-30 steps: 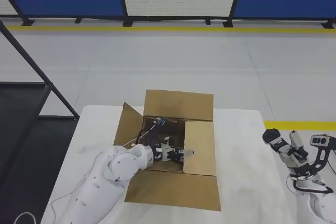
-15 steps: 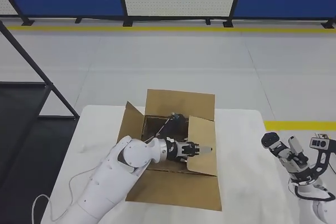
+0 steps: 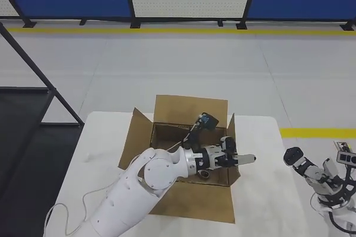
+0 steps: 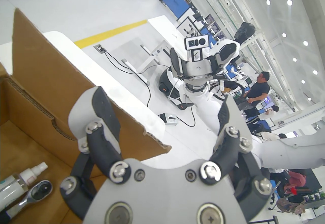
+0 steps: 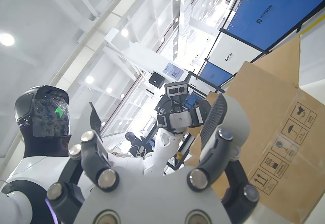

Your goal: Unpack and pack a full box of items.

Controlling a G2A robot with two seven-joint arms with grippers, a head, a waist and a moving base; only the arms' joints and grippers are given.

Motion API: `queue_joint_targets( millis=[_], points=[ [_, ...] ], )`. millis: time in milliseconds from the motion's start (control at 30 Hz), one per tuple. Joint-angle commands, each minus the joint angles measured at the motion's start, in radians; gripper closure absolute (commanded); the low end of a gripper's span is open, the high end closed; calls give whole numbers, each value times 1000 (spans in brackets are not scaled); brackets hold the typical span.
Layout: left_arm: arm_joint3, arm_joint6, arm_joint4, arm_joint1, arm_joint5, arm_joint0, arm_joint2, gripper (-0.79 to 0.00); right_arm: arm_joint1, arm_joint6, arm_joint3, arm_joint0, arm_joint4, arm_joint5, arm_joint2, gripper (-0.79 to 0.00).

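Showing my left gripper [image 4: 163, 101] at the box [image 3: 190, 109], jaws spread wide and holding nothing. The side flap [image 4: 63, 77] stands upright. Its free edge runs lengthwise away from my palm, and its torn near corner sits in the gap between my fingers, close to the palm, with one finger lying across its face.

The contents are not ahead of the jaws. They lie behind and below them on the box floor. A spray bottle [image 4: 15, 181] and a ratchet [image 4: 30, 194] lie flat there, side by side, with their long axes roughly parallel. The nozzle and the ratchet head both point toward the flap wall.

My right gripper [image 5: 157, 110] hangs well apart, out beyond the flap, jaws likewise open and empty. I judge my left arm much the nearer to the items. Any pick would call for drawing the jaws back off the flap, turning them down into the box, and closing them across an item's long axis.
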Motion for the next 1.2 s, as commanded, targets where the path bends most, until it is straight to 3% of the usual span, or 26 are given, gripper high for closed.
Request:
queue_joint_targets(
  millis=[0, 133, 300, 667, 900, 1167],
  points=[
    [-2, -2, 0, 1, 1, 1, -1, -785, 0, 0, 0, 0, 0, 0, 0, -785],
    [-2, -2, 0, 1, 1, 1, -1, -785, 1, 3, -11, -7, 0, 15, -5, -785],
    [17, -2, -23, -10, 15, -1, 7, -785, 12, 96, -55, -35, 38, 53, 8, -785],
    [297, 9, -136, -135, 10, -151, 194, -785, 38, 316, -41, -83, 158, 129, 66, -785],
    [427, 1, -179, -193, -43, -199, 227, -785, 45, 268, -36, -90, 42, 121, 28, -785],
    [492, 12, -178, -221, -95, -205, 214, -785, 55, 191, -23, -79, -128, 135, -29, -785]
  ],
)
